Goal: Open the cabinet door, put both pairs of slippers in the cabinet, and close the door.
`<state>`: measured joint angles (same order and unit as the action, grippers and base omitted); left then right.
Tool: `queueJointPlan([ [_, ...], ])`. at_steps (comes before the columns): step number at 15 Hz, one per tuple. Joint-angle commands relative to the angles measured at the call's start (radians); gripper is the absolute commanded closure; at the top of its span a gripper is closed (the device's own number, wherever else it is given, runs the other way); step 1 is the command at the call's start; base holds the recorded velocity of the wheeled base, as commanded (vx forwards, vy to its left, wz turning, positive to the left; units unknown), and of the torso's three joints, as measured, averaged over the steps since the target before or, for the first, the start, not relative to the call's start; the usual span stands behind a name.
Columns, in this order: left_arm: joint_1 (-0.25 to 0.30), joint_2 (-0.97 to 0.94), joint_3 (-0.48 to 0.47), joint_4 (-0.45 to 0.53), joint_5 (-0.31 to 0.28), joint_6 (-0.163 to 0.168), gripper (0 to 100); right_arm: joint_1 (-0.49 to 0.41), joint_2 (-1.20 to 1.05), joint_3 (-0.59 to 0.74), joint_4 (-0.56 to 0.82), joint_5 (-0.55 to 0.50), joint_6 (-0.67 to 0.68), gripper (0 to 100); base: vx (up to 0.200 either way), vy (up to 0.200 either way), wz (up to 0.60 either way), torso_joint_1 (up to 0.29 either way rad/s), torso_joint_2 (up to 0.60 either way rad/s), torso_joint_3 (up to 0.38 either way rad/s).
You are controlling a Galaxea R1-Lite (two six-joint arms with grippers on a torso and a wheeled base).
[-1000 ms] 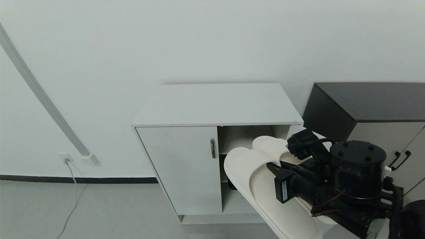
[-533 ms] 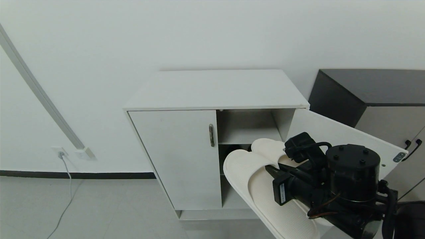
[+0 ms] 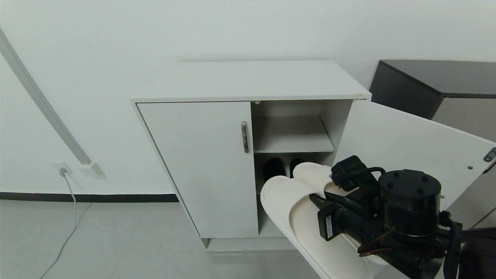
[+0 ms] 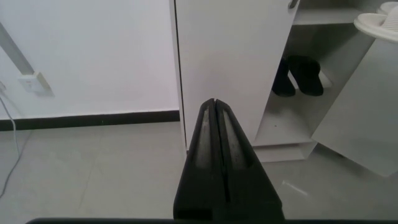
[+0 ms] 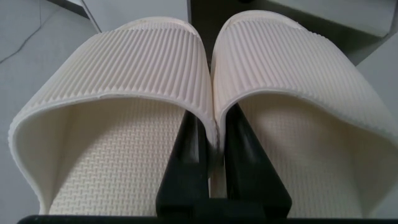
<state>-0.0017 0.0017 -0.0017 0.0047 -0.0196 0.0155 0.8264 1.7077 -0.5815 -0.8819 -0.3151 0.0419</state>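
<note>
A white cabinet (image 3: 252, 79) stands against the wall, its left door (image 3: 201, 166) closed and its right door (image 3: 410, 143) swung wide. A pair of black slippers (image 3: 281, 167) (image 4: 301, 76) sits on the middle shelf inside. My right gripper (image 3: 321, 201) (image 5: 214, 134) is shut on the inner edges of a pair of cream slippers (image 3: 306, 217) (image 5: 199, 106), held side by side just in front of the open compartment, toes toward it. My left gripper (image 4: 215, 109) is shut with nothing in it, well above the floor before the closed door.
A dark cabinet (image 3: 434, 85) stands right of the open door. The upper shelf (image 3: 292, 141) is bare. A wall socket with a grey cable (image 3: 62, 170) and a slanted wall conduit (image 3: 38, 104) lie to the left. Grey tiled floor (image 3: 100, 240) spreads in front.
The head camera has tilted or dropped, so the cabinet shifts up and more of its inside shows. The right gripper keeps its hold on the cream slippers before the opening.
</note>
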Motion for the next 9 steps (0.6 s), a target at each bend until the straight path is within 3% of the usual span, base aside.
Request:
queueJointPlan([
  [1, 0.000, 0.000, 0.000, 0.000, 0.000, 0.000, 100, 0.000, 0.001, 0.002, 0.000, -0.001, 0.001, 100, 0.000, 0.000, 0.00, -0.154, 0.48, 0.310],
  [9, 0.000, 0.000, 0.000, 0.000, 0.000, 0.000, 100, 0.000, 0.001, 0.028, -0.017, -0.002, 0.001, 100, 0.000, 0.000, 0.00, -0.124, 0.46, 0.342],
])
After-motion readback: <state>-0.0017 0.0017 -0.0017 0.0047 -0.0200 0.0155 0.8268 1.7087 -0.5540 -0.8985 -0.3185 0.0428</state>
